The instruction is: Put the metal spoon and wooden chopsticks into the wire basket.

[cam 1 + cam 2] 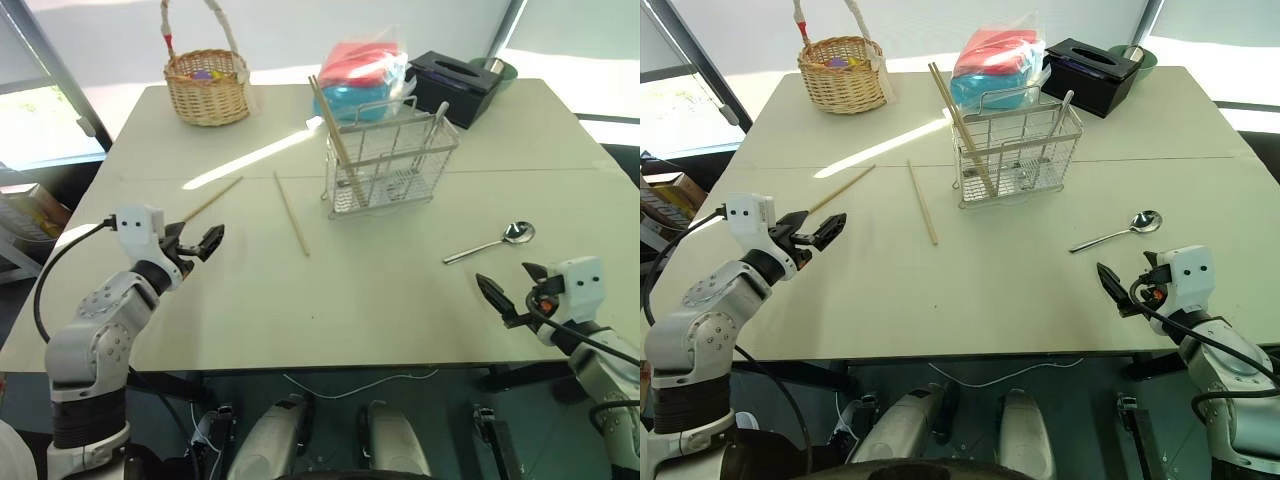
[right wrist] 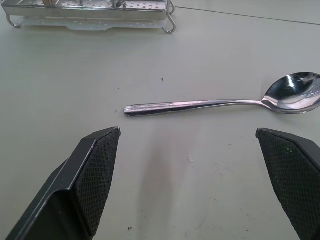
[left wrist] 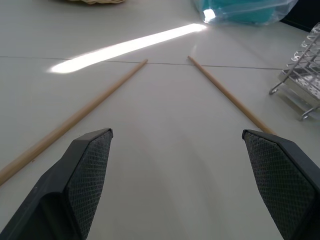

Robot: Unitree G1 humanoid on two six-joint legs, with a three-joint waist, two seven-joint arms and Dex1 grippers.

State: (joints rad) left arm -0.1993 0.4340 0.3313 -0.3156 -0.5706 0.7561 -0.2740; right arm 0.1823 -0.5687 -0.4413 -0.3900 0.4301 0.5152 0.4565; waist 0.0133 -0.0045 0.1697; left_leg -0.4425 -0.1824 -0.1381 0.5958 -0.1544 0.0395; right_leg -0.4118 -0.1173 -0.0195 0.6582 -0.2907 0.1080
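Overhead, in the head views, the wire basket [image 1: 390, 160] stands upper centre on the table [image 1: 400, 300], two chopsticks [image 1: 333, 130] leaning inside it. Two more chopsticks [image 1: 292, 213] lie left of it. The spoon [image 1: 490, 242] lies at right. The left gripper [image 1: 205, 243] at lower left and the right gripper [image 1: 505, 290] at lower right both gape, empty.

In the left wrist view, spread fingers [image 3: 85, 175] frame both loose chopsticks.

In the right wrist view, the spoon lies just beyond parted fingers [image 2: 90, 175].

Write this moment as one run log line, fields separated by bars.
left gripper: open, empty | right gripper: open, empty | metal spoon: on table | two wooden chopsticks: on table | wire basket: holds chopsticks
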